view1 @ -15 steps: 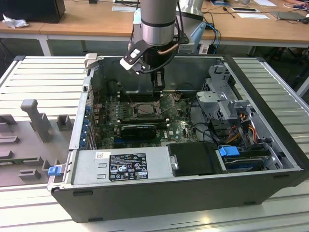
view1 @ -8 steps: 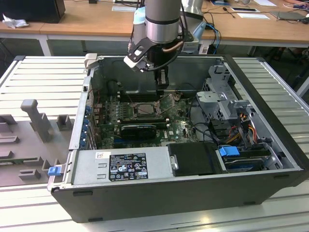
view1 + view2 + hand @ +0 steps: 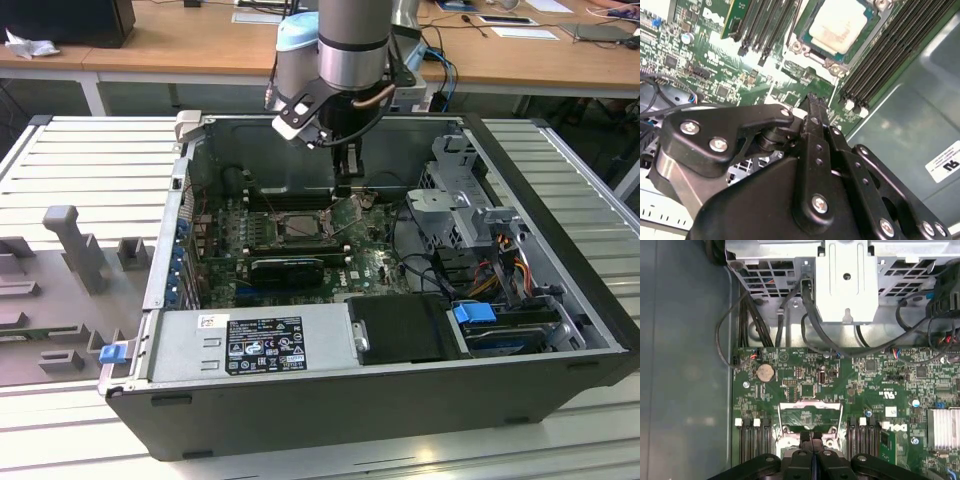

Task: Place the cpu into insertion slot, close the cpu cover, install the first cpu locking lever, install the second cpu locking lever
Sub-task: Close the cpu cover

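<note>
The cpu [image 3: 840, 25], a pale silver square, lies flat in the insertion slot [image 3: 801, 47] on the green board. In the exterior view the slot [image 3: 298, 226] sits mid-board inside the open computer case. The cpu cover [image 3: 811, 404], a thin silvery frame, stands raised at the slot's edge, and green board shows through its opening. It tilts up beside the slot in the exterior view [image 3: 347, 213]. My black gripper [image 3: 810, 432] hangs just above the cover's upper edge, fingers pressed together with nothing visible between them. It shows over the cover [image 3: 343, 190] and in the second wrist view [image 3: 812, 99].
Long black memory slots [image 3: 880, 55] flank the socket on both sides. A metal drive cage [image 3: 845, 275] with black cables rises beyond the board. A finned heatsink [image 3: 945, 427], the power supply [image 3: 250, 340] and the case walls [image 3: 560, 200] hem in the space.
</note>
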Controlling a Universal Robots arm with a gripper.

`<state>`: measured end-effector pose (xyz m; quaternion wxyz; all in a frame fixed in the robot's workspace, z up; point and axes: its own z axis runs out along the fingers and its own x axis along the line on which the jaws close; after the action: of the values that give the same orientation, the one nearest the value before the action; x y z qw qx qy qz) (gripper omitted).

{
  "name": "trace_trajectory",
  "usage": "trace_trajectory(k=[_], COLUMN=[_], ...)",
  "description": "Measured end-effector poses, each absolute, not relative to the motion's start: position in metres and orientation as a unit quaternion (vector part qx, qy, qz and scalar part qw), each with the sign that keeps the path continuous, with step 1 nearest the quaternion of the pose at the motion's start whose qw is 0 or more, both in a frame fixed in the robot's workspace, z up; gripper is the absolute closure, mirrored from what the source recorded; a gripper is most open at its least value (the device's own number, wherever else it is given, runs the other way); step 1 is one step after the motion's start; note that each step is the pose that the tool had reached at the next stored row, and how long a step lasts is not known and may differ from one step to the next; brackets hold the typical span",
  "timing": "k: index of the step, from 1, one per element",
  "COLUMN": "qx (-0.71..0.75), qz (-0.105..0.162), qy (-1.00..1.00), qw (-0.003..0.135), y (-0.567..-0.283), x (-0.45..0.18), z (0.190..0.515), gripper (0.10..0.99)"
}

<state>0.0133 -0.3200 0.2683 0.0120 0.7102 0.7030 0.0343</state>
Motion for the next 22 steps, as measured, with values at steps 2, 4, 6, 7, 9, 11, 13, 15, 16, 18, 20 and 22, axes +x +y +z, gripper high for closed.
trace_trajectory(k=[2, 4, 6, 7, 9, 11, 13, 15, 16, 18, 20, 22], qx=[0.710, 0.710, 0.710, 0.710, 0.710, 0.710, 0.710, 0.710, 0.710, 0.710, 0.710, 0.710], qz=[0.034, 0.034, 0.034, 0.034, 0.034, 0.034, 0.034, 0.033, 0.031, 0.030, 0.029, 0.028], qy=[0.703, 0.703, 0.703, 0.703, 0.703, 0.703, 0.703, 0.703, 0.703, 0.703, 0.703, 0.703], qw=[0.012, 0.012, 0.012, 0.012, 0.012, 0.012, 0.011, 0.010, 0.009, 0.008, 0.007, 0.006], y=[-0.320, -0.320, -0.320, -0.320, -0.320, -0.320, -0.320, -0.320, -0.320, -0.320, -0.320, -0.320], x=[0.014, 0.016, 0.017, 0.018, 0.018, 0.019, 0.021, 0.024, 0.027, 0.034, 0.043, 0.049], z=[0.268, 0.268, 0.267, 0.267, 0.266, 0.265, 0.264, 0.263, 0.261, 0.258, 0.257, 0.256], gripper=[0.980, 0.980, 0.980, 0.980, 0.980, 0.980, 0.980, 0.980, 0.980, 0.980, 0.980, 0.980])
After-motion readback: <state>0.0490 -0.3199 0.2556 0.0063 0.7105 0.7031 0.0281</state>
